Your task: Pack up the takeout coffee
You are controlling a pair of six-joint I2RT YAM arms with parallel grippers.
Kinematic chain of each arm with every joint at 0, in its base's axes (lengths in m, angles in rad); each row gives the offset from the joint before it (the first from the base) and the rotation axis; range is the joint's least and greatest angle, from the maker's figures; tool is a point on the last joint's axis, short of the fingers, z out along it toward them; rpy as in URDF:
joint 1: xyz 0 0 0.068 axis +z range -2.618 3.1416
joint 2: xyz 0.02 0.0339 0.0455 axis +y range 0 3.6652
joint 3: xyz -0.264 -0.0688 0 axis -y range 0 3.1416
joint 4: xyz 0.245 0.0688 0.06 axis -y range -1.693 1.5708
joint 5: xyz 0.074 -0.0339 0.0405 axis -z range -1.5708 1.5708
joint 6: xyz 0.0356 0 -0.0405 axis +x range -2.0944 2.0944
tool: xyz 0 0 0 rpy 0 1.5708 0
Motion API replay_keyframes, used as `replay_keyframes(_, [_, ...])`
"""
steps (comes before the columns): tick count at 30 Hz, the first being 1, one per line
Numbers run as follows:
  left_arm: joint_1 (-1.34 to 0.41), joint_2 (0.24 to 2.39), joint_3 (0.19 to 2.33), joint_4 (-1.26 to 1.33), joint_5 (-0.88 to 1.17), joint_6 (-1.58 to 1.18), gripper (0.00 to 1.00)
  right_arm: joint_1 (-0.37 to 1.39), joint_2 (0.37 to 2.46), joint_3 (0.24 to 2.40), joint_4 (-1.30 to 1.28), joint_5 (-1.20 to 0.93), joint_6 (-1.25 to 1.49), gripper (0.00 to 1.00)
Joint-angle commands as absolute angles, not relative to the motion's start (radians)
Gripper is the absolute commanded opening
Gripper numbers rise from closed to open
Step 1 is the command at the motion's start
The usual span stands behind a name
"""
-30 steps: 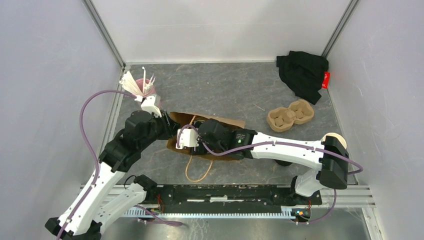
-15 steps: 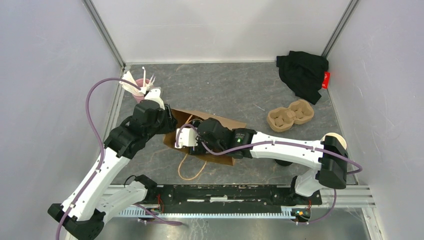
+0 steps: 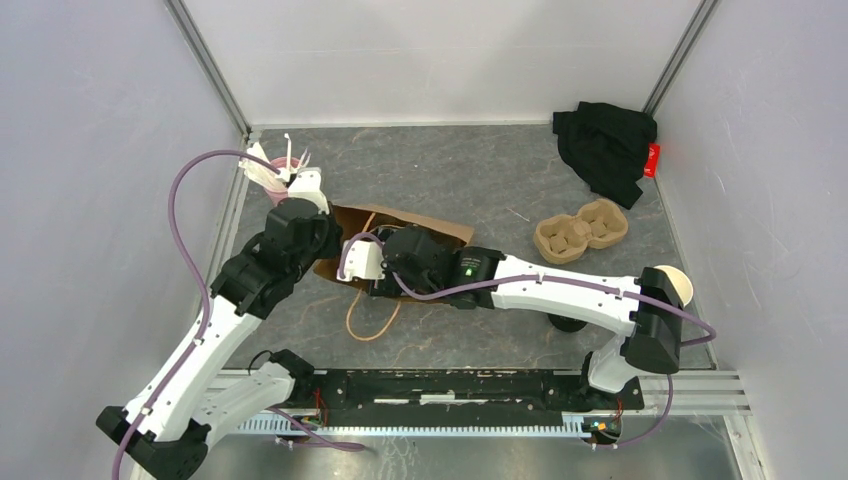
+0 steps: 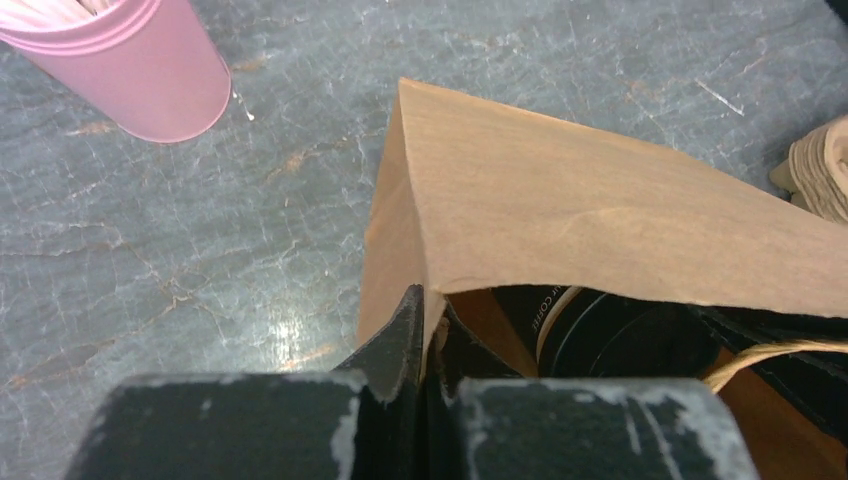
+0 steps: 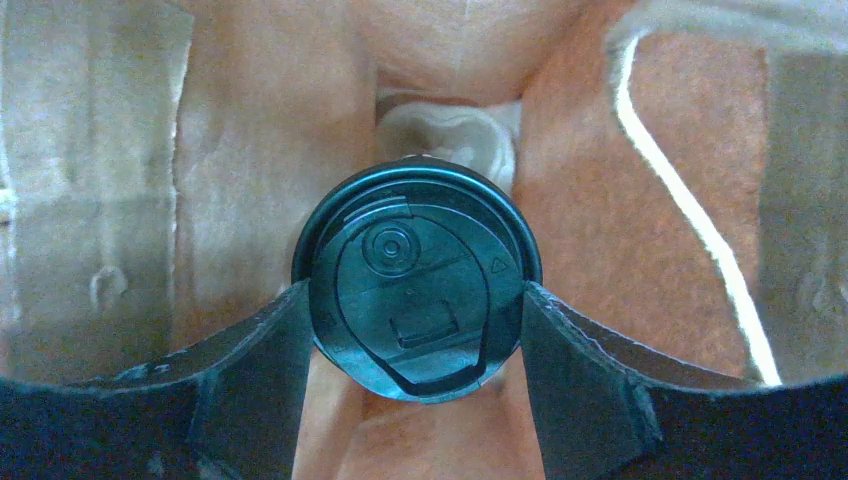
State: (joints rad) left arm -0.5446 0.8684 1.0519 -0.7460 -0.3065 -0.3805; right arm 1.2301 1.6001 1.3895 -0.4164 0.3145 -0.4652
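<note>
On the grey table (image 3: 470,175) we see the brown paper bag (image 4: 560,210) standing left of centre, with our left gripper (image 4: 428,310) clenched on the edge of its mouth and our right gripper (image 5: 415,305) inside it, jaws grasping the takeout coffee (image 5: 410,250) by its black lid.

Plain pale walls (image 3: 440,50) enclose a grey, marble-patterned desk (image 3: 460,170); aluminium posts (image 3: 207,65) stand at the back corners.
</note>
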Motion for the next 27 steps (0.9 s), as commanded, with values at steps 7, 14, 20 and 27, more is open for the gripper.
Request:
replay_keyframes(7, [-0.541, 0.732, 0.879, -0.425, -0.332, -0.318, 0.02, 1.217, 1.576, 1.379, -0.311, 0.331, -0.547, 0.00])
replay_keyframes(14, [-0.541, 0.701, 0.825, -0.444, -0.295, -0.380, 0.02, 1.155, 1.584, 1.382, -0.294, 0.286, -0.566, 0.00])
replay_keyframes(20, [-0.540, 0.669, 0.815, -0.482, -0.248, -0.414, 0.02, 1.138, 1.606, 1.380, -0.269, 0.228, -0.621, 0.00])
replay_keyframes(27, [-0.541, 0.654, 0.809, -0.504, -0.215, -0.409, 0.02, 1.127, 1.671, 1.411, -0.223, 0.157, -0.722, 0.00])
